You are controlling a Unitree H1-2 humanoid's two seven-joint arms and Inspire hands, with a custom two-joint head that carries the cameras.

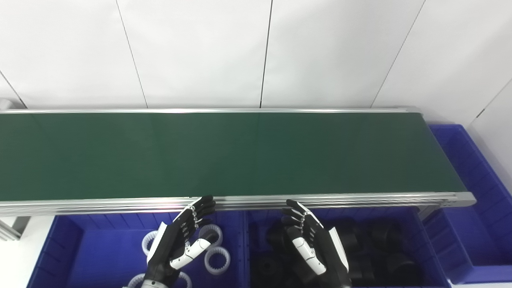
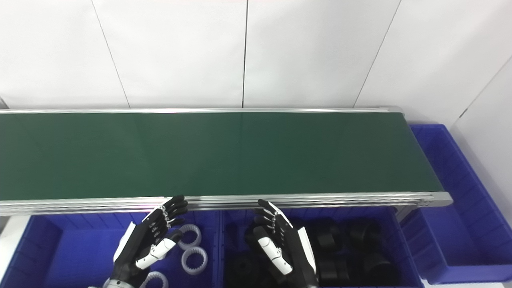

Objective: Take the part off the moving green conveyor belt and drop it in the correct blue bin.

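The belt is green, spans the frame from the left edge to its right end, and has aluminium rails along its near and far edges. No part is visible anywhere on its surface.

Left bin: blue, below the near rail at the left. It holds white toothed rings, lying flat on the bin floor near its right wall.

Left hand: over the left bin, palm turned toward the centre, fingers spread apart and extended, fingertips over the near rail. It holds nothing. It partly covers the rings beneath it.

Right hand: over the middle bin, palm turned toward the left hand, fingers extended and apart, tips over the near rail. It holds nothing.

Middle bin: blue, directly right of the left bin, their walls touching. It holds black round parts, piled close together; individual shapes are hard to separate against each other.

Right bin: blue, beside and beyond the belt's right end, running toward the wall. Its visible floor shows no contents.

Behind the belt stands a white panelled wall.
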